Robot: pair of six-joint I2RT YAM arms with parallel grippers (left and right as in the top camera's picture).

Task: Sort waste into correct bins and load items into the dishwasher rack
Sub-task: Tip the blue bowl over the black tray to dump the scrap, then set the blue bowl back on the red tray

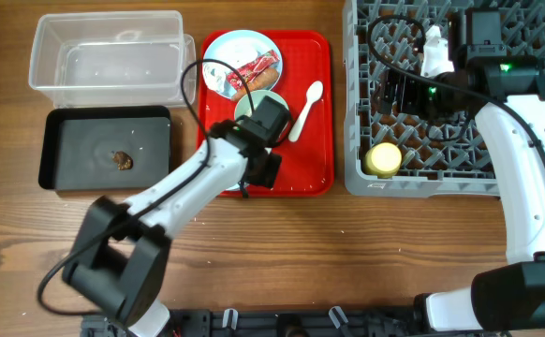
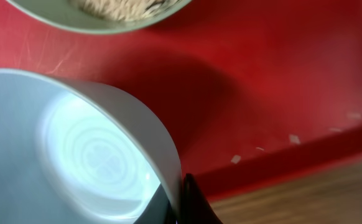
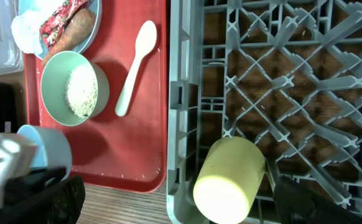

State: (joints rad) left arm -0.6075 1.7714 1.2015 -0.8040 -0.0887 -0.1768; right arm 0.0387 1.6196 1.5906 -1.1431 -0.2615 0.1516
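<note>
Left tool [image 2: 173,208] clamps the rim of the light blue bowl [image 2: 88,149] over the red tray [image 2: 280,74], beside the pale green bowl [image 3: 75,87]; the right tool [image 1: 405,94] above the rack [image 1: 516,168] is open.

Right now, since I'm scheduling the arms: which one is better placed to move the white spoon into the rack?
Probably the right arm: it is over the rack, and the white spoon lies close beside it. The left pincer grips the light blue bowl.
</note>
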